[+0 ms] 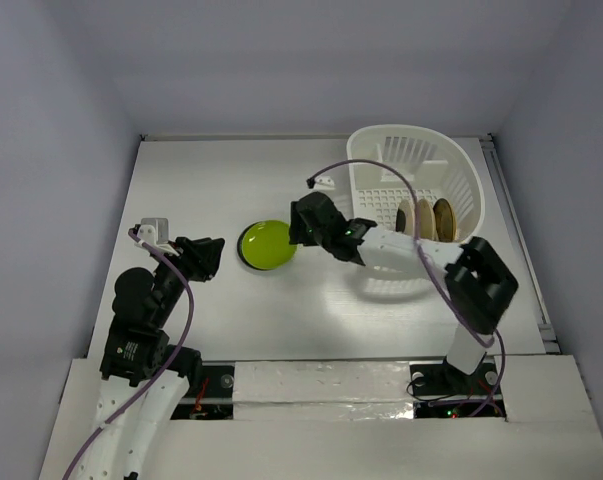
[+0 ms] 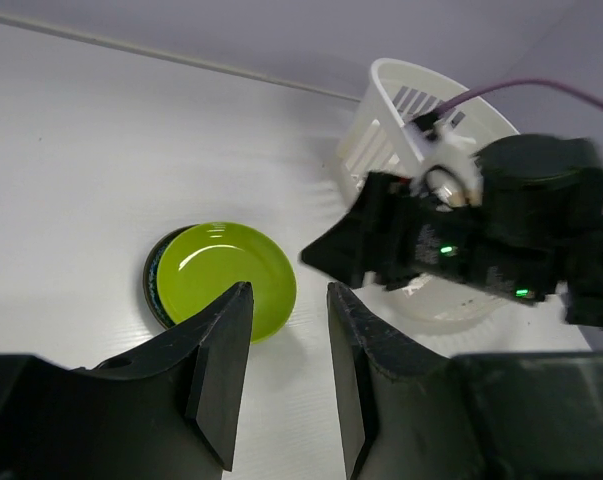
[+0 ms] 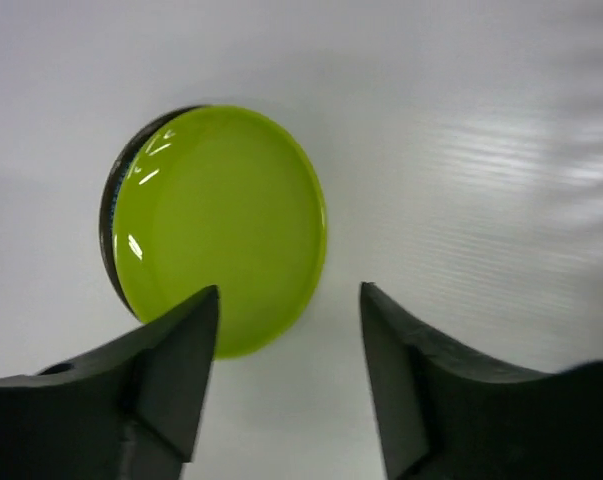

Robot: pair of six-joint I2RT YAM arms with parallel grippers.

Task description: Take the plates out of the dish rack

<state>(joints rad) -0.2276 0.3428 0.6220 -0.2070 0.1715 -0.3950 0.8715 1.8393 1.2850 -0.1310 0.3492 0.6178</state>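
Hovering by lime green plate [image 1: 266, 244], right tool [image 1: 299, 228] open and empty, left tool [image 1: 209, 257] likewise open

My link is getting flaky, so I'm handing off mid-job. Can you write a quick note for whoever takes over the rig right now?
Left gripper: open, empty, hovering near the lime green plate.
Right gripper: open, empty, fingers above that plate's edge.
The lime green plate lies flat on the table, left of the dish rack. A dark rim under it looks like a second plate, not certain.
Three plates stand upright in the rack.
Done: at least one plate unloaded.
Left: the three in the rack.
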